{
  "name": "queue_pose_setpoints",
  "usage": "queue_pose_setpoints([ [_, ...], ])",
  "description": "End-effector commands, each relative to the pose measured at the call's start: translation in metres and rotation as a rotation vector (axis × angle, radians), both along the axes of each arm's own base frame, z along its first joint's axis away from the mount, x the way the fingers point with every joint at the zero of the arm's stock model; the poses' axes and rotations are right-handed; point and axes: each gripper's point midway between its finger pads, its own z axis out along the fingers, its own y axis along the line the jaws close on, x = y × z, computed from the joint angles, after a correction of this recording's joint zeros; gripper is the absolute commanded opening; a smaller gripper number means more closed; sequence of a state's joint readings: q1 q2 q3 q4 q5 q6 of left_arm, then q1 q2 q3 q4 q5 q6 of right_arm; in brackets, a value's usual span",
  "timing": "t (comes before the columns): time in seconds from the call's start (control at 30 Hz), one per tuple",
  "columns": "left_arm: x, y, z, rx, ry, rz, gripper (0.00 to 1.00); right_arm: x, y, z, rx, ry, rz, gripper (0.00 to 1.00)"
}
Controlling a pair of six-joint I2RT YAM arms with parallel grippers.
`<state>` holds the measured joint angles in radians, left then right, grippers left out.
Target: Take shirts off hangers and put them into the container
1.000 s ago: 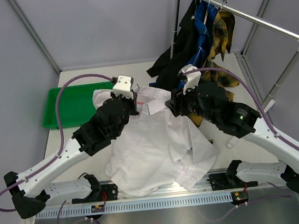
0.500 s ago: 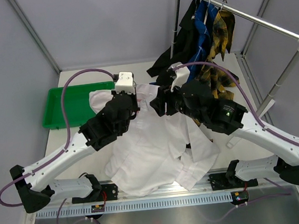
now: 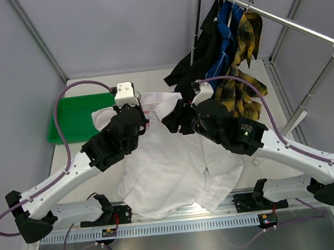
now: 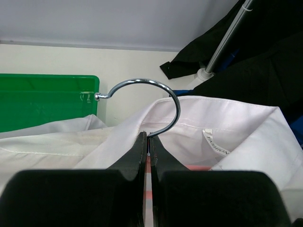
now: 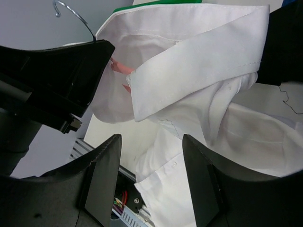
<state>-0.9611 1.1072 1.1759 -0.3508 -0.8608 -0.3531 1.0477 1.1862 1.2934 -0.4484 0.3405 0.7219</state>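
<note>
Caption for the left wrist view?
Left gripper shut on the hanger, the white shirt draped around it, the green tray behind.

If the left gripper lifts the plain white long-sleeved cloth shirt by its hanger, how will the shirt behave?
Probably floppy: the white cloth shirt lies in crumpled folds, so it should drape and sag. Likely light, since the cloth looks thin. It may slip off the thin pink wire-hooked hanger, because the left gripper pinches only the hook's base.
</note>
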Motion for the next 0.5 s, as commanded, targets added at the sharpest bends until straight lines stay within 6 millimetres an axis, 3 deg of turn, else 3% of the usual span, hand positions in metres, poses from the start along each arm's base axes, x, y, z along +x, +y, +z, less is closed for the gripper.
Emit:
queue_pose_setpoints([
  [0.0,-0.001,0.01,0.027,-0.16,-0.072,0.055,0.0,0.011,0.007,0.02,0.135,-0.019,-0.081,0.63],
  [0.47,-0.006,0.01,0.026,-0.186,-0.074,0.028,0.0,0.024,0.034,0.02,0.208,-0.02,-0.086,0.62],
])
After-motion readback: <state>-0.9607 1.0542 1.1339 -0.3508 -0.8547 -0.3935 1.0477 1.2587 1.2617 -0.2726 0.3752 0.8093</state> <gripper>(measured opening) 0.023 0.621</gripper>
